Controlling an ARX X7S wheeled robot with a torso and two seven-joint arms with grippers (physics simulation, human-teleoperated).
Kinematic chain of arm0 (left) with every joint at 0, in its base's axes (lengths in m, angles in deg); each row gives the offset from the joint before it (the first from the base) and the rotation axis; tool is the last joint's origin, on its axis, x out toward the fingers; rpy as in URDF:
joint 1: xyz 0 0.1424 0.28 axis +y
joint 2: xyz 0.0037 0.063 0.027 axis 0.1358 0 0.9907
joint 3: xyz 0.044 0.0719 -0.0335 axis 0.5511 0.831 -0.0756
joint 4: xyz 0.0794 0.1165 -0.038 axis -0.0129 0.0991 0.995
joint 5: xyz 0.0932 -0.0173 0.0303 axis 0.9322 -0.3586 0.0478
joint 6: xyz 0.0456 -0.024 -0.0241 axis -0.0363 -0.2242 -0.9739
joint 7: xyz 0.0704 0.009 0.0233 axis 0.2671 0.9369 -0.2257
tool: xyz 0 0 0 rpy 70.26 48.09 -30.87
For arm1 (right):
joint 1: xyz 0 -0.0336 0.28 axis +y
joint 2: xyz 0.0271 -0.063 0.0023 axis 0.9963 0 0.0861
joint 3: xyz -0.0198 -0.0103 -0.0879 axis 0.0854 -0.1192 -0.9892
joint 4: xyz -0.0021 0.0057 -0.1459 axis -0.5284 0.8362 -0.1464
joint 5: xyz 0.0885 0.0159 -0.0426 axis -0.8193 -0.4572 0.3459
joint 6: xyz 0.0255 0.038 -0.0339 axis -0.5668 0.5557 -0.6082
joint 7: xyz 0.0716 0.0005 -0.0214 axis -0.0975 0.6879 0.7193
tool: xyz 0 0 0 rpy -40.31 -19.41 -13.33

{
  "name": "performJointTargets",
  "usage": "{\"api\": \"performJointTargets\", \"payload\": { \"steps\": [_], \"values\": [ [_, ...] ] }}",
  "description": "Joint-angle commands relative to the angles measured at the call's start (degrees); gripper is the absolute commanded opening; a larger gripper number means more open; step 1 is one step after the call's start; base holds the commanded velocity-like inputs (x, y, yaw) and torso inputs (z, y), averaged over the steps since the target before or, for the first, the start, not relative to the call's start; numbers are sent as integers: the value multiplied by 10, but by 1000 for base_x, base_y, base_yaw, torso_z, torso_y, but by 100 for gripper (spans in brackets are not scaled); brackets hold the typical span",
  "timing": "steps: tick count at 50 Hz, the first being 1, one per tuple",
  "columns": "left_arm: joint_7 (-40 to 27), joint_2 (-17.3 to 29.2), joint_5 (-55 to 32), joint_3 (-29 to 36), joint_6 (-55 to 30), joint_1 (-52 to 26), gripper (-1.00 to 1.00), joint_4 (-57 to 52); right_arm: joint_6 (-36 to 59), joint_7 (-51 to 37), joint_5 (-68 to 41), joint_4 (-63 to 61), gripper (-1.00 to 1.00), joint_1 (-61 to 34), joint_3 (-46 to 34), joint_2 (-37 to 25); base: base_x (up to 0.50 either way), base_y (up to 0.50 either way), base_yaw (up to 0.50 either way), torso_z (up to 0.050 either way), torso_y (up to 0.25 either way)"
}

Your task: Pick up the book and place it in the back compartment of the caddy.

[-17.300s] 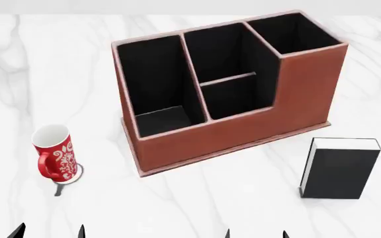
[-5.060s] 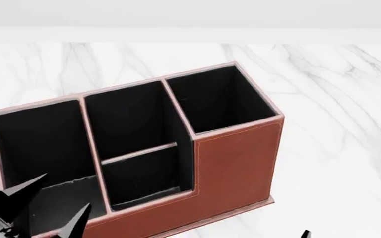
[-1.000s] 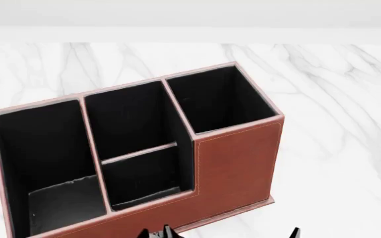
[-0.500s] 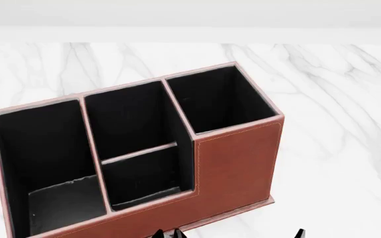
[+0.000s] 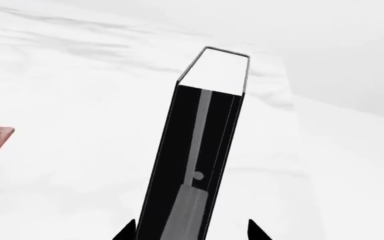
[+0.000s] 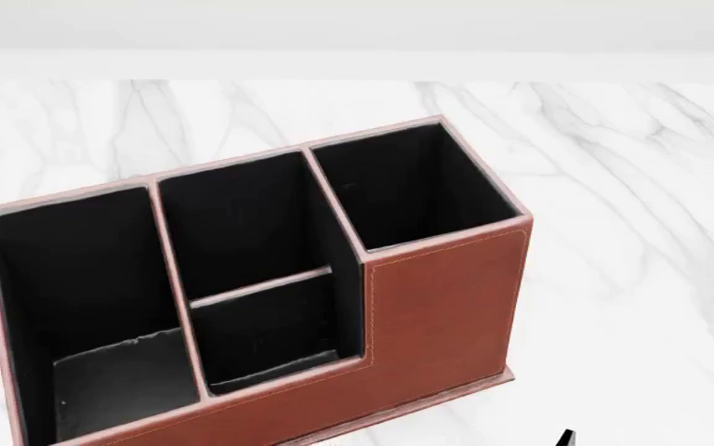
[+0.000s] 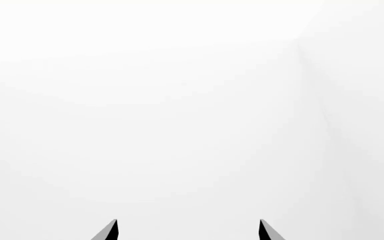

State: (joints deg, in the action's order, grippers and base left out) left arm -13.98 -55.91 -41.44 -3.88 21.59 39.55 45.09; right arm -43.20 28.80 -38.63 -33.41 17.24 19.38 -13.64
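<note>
Left wrist view shows the book [image 5: 202, 150] upright at frame centre, black spine toward me, white page block on top. My left gripper [image 5: 190, 232] has its fingers spread either side, probably not yet gripping. Caddy [image 6: 444, 307] waits lower left in the head view. Right gripper [image 7: 186, 230] fingers are spread, empty.

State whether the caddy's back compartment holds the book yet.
Empty. The back compartment shows only black lining; the book sits outside the caddy, between the left end effector's fingertips.
</note>
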Motion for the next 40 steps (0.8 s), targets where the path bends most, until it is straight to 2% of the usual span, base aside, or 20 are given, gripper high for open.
{"api": "performJointTargets", "payload": {
  "steps": [1, 18, 28, 40],
  "values": [
    [-9, -3, -75, 98, 25, -13, -100, 12, -2, 0, 0, 1, 100, 0, -3, -1, 0, 0, 0, 0, 0],
    [-12, 0, -85, 105, 37, -18, -100, 19, -1, -3, 3, 0, 100, 0, -4, -1, 0, 0, 0, 0, 0],
    [-51, 38, -77, 109, 26, -28, -100, -44, -2, -5, 3, 1, 100, -1, -4, -1, 0, 0, 0, 0, 0],
    [-105, 104, -74, 108, 12, -44, -100, -147, -3, -7, 5, 3, 100, -2, -5, -1, 0, 0, 0, 0, 0]
  ]
}}
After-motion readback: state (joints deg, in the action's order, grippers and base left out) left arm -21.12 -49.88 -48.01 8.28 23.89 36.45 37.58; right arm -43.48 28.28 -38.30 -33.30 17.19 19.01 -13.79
